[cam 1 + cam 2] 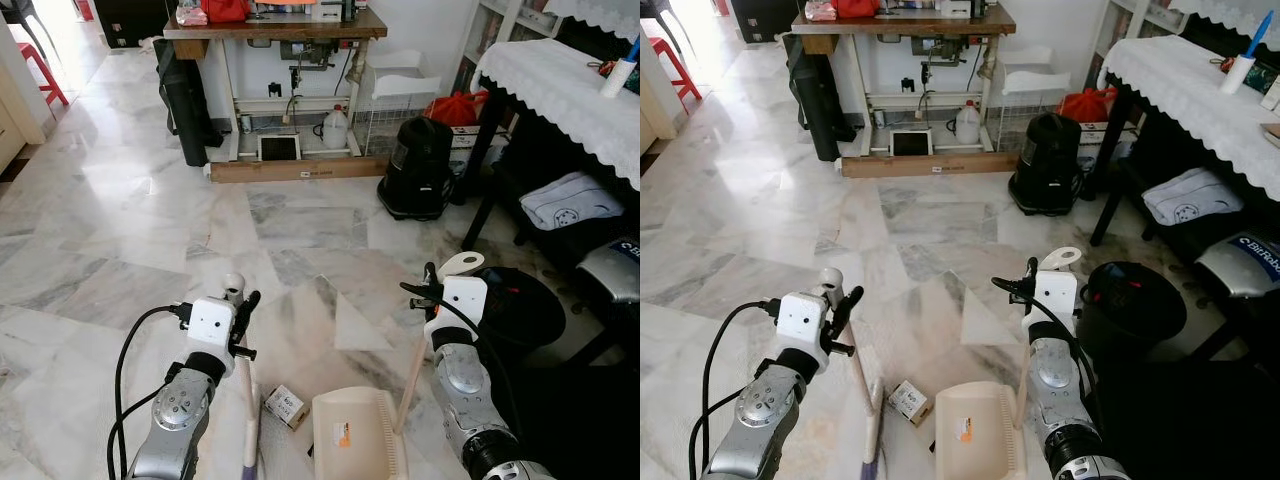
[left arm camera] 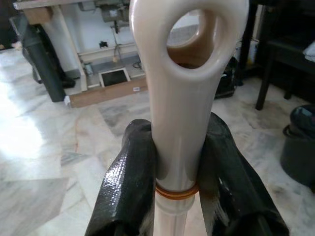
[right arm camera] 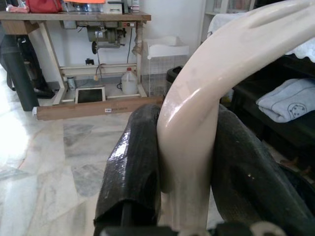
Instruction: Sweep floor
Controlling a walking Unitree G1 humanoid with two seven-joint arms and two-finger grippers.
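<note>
My left gripper (image 2: 177,162) is clenched on the cream plastic broom handle (image 2: 179,98), just under its hanging loop, both black fingers (image 2: 130,177) pressed against the shaft. The handle's long axis runs from my gripper steeply down and slightly right to the broom's purple-tinged bristle end (image 1: 249,455) on the pale marble floor (image 1: 150,230) near my feet. My right gripper (image 3: 189,162) is clamped on the curved cream handle of the upright dustpan (image 3: 216,88); its stick drops down and left to the cream plastic dustpan tray (image 1: 355,435), which sits on the floor just left of that arm.

Between the broom end and the tray lies a small brown-and-white cardboard box (image 1: 286,406), just right of the bristles and just left of the tray's lip. So I judge the coming stroke runs rightward: the broom in my left arm is on the far side of the box from the pan and nearer to it, placed to push it into the tray mouth.
</note>
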